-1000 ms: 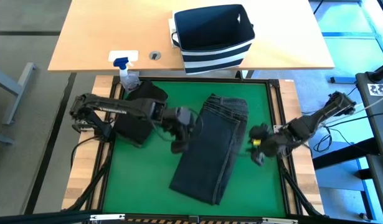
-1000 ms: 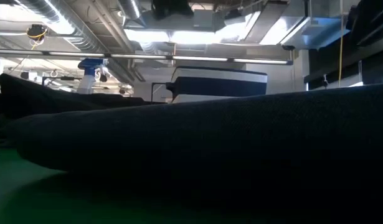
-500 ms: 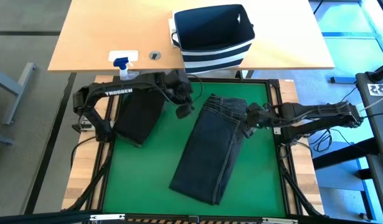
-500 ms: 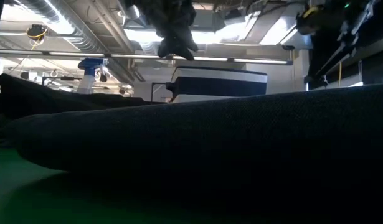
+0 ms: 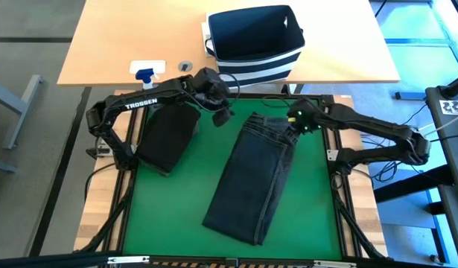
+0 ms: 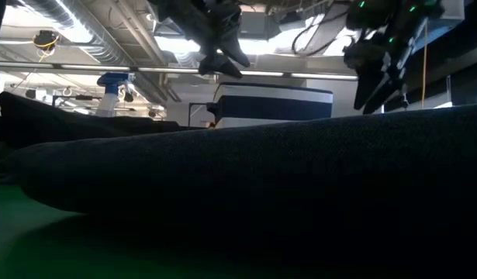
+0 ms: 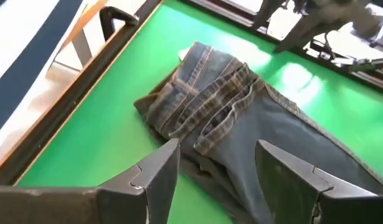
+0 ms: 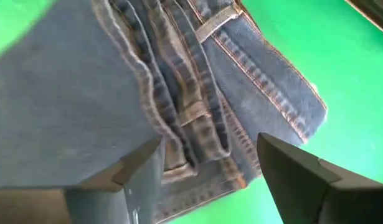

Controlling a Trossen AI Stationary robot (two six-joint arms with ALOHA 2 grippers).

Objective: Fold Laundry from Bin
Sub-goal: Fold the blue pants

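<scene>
Both open and empty, the left claw (image 5: 220,113) and right claw (image 5: 296,123) hover either side of the jeans' (image 5: 257,175) waistband, apparently ready to descend and pinch for a fold.

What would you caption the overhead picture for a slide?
Two open grippers, left and right, hover at the waistband of folded jeans on a green mat.

Grey floor (image 5: 35,22) around a pale wooden desk (image 5: 124,45), with a green mat (image 5: 206,164) in a black frame just before it. Bright strip lights (image 6: 222,45) and silver ducts (image 6: 91,31) across the ceiling. Grey chair base (image 5: 13,104) beside the desk.
</scene>
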